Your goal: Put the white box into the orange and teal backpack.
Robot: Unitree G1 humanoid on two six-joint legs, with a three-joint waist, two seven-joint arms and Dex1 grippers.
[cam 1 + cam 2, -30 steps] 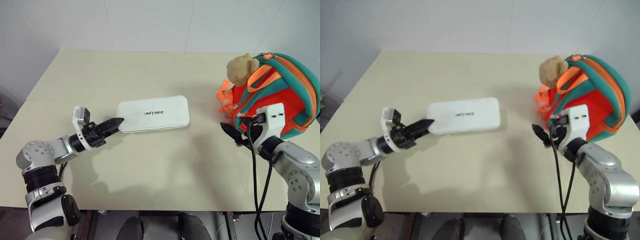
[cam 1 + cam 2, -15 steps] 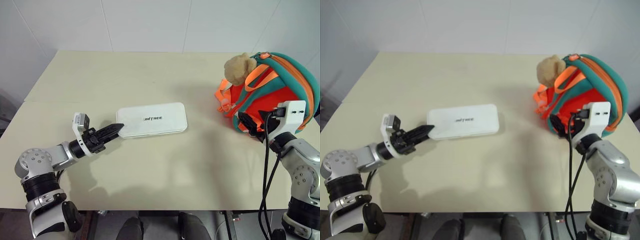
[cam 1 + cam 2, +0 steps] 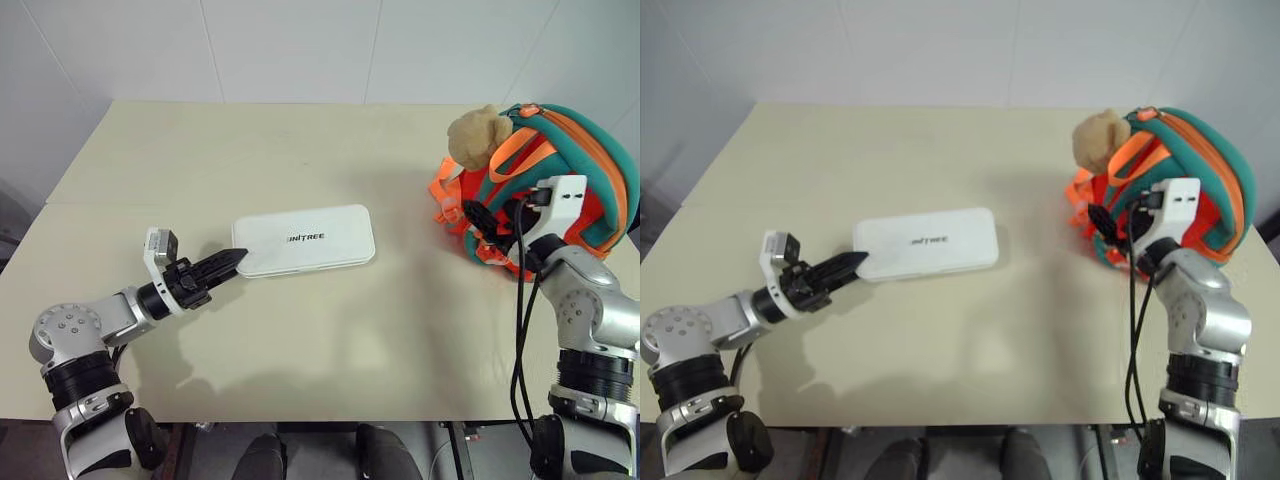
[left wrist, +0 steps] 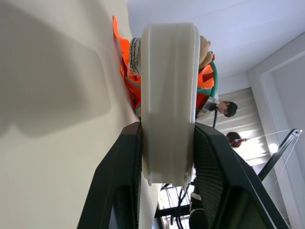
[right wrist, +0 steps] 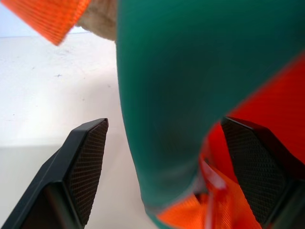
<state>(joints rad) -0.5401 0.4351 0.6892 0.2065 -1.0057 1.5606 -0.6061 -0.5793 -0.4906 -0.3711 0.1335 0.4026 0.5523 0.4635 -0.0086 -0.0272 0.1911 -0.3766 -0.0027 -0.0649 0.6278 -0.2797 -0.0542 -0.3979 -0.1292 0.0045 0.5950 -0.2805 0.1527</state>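
Fingers of the left gripper clamp the white box's end; wrist view confirms contact both sides. Right gripper fingers spread wide, straddling the orange and teal backpack's teal strap. Box held just above worktop.

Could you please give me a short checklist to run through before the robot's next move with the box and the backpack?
1. Left gripper shut on the end of the white box: ok, both fingers press its sides.
2. Box lifted off the table: ok.
3. Right gripper open with a teal strap between its fingers: ok, open, not yet closed on it.
4. Orange and teal backpack upright at the table's right edge: ok.
5. Backpack opening wide enough for the box: cannot tell, no opening visible.
6. Table between box and backpack free of obstacles: ok.
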